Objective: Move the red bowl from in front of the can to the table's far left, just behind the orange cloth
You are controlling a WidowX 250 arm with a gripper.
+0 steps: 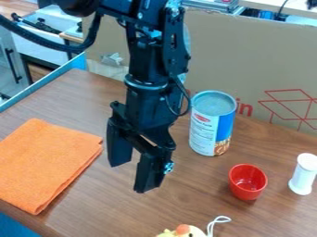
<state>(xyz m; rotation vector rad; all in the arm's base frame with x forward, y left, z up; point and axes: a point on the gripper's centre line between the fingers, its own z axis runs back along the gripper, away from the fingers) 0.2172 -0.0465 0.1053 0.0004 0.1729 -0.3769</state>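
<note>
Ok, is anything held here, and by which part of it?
Nothing is held: the pincer hangs open above the brown table, with nothing between its fingers.

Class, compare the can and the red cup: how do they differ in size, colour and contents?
The can is tall; the cup is short and squat. The can's side is white and blue with a yellowish-orange patch low down, while the cup is plain red. The can's top looks closed, whereas the cup is open and looks empty. Both are round and stand upright on the table.
</note>
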